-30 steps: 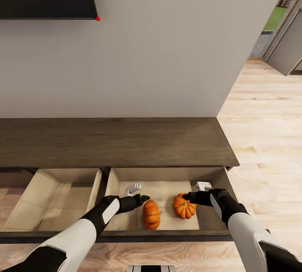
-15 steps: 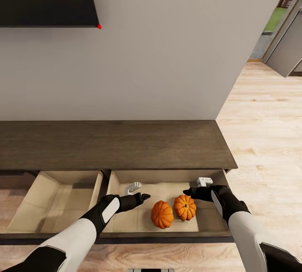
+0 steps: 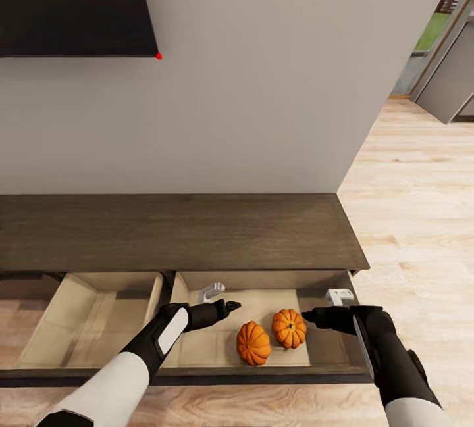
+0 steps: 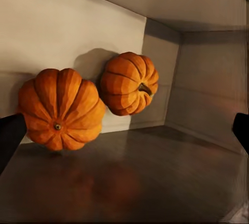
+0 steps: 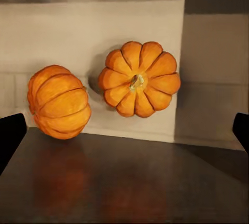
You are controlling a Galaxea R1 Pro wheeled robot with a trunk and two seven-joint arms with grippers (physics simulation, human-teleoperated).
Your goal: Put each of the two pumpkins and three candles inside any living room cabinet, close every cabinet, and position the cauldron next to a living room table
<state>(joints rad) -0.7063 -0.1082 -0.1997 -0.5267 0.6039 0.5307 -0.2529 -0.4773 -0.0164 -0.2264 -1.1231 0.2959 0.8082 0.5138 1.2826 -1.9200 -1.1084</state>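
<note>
My cabinet (image 3: 178, 229) runs along the wall, and two of its drawers stand pulled out: the left drawer (image 3: 92, 315) bare, the right drawer (image 3: 263, 322) holding both pumpkins. One pumpkin (image 3: 253, 343) lies nearer the cabinet's front edge, tipped on its side; the other pumpkin (image 3: 290, 327) sits just beside it, closer to the cabinet's back. My left jaws (image 3: 227, 307) and right jaws (image 3: 309, 315) hover over that drawer, each spread apart and empty.

I judge the pumpkins delivered, so the good move is to lift both arms straight clear of the drawer walls. I should leave the drawers open, since three candles have yet to go in.

Count: one cabinet, two open drawers, two pumpkins, two white brackets.
</note>
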